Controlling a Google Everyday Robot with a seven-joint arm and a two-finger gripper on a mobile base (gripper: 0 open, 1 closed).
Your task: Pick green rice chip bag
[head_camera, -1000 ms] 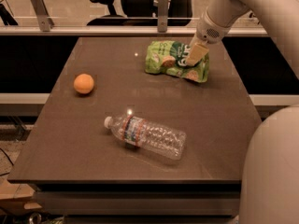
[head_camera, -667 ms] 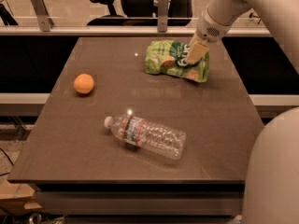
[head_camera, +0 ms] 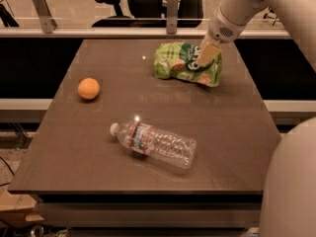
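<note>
While the green chip bag [head_camera: 178, 63] lies crumpled at the back of the bench [head_camera: 222, 132], a bit to the right in the view, the pincer [head_camera: 207, 56] hangs from the white arm [head_camera: 237, 9] & touches the bag's right end. Can't tell if the pincer is wide, narrow or holding the bag. An orange ball [head_camera: 88, 88] sits on the left side, well apart. A clear water bottle [head_camera: 155, 143] lies on its side nr the front, cap pointing left.
</note>
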